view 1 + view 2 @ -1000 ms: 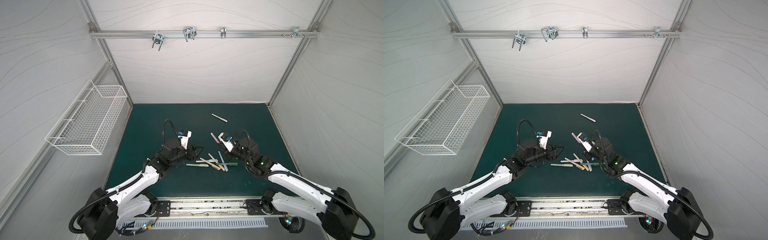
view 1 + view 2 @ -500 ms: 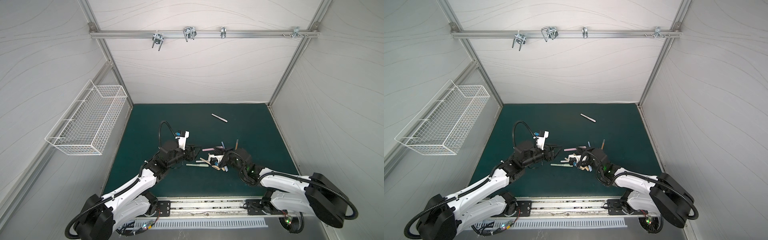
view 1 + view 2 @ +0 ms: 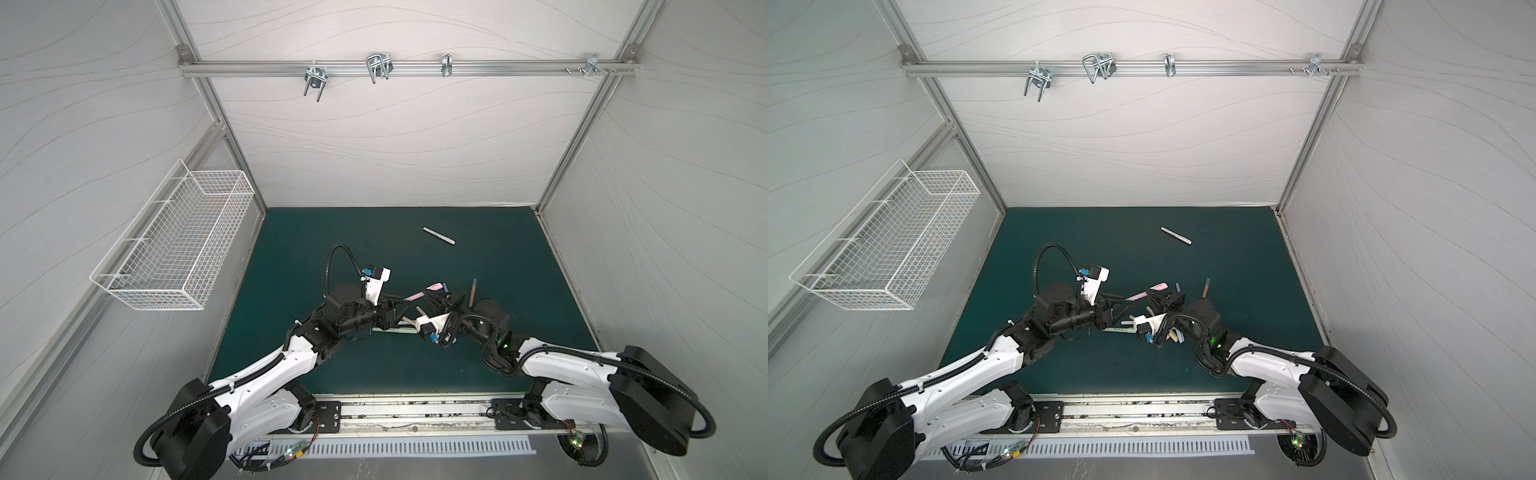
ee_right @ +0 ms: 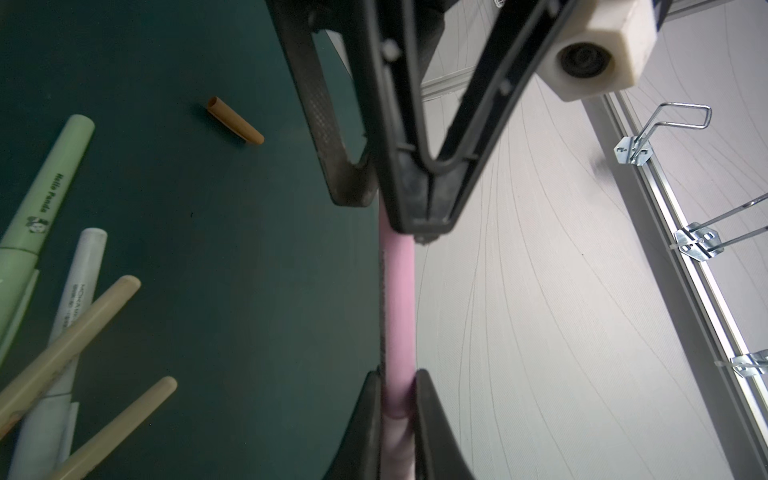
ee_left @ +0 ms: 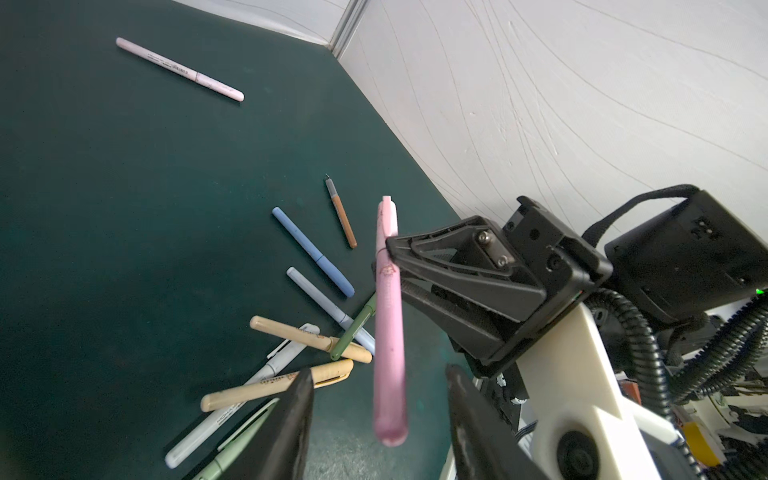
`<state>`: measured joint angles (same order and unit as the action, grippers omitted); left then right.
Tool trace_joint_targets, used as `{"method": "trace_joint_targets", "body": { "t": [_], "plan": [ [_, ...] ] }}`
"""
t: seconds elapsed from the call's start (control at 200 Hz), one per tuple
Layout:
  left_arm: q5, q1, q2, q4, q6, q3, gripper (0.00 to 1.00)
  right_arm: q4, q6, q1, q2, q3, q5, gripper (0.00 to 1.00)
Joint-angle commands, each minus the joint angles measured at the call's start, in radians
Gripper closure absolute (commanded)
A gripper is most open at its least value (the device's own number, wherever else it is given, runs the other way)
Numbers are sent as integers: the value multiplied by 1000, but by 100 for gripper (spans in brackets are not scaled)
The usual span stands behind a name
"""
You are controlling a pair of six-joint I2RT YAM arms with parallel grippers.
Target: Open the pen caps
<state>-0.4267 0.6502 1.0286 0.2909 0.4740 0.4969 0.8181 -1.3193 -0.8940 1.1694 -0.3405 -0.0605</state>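
Pink pen [image 5: 388, 316] held in the air above the green worktop [image 3: 332, 232], between two robot arms that meet at the middle. The right tool [image 4: 398, 386] is clamped tight on the pen partway along; the clip end sticks out past it. The left tool [image 5: 379, 399] stands open around the rounded opposite end, a finger on each side with a gap showing, so it has hold of nothing. Below lies a loose heap of pens [image 5: 307, 336] in tan, green, white and blue, all seemingly capped. A thin brown pen [image 5: 341, 212] lies bare-tipped near them, and a brown cap [image 4: 235, 120] lies apart by itself. A lone pen [image 3: 439, 235], also pink, rests well apart toward the back.

The pen looks light, stiff and smooth, so likely slippery and prone to turn or slide in a grip. A sound hold would be across the barrel close to the cap seam, with the cap in the other tool and the pull straight along the pen.
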Motion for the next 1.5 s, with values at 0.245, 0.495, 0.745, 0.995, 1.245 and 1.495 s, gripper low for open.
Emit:
{"method": "trace_joint_targets", "body": {
  "t": [0.245,0.495,0.745,0.995,1.245,1.495],
  "plan": [
    [-26,9,22,39,-17,44,68,34,-68,-41,-22,3,19,100],
    [-26,10,28,36,-20,47,86,47,-93,-55,-10,8,12,100],
    [-5,11,27,32,-17,45,100,51,23,-59,-36,-5,13,74],
    [186,12,-8,26,24,18,100,-296,578,-72,-230,-121,48,47],
    [313,11,-37,61,28,-24,100,-497,1247,-6,-416,-170,234,33],
    [365,11,-80,122,18,-79,100,-724,1856,237,-353,-263,529,33]
  ]
}}
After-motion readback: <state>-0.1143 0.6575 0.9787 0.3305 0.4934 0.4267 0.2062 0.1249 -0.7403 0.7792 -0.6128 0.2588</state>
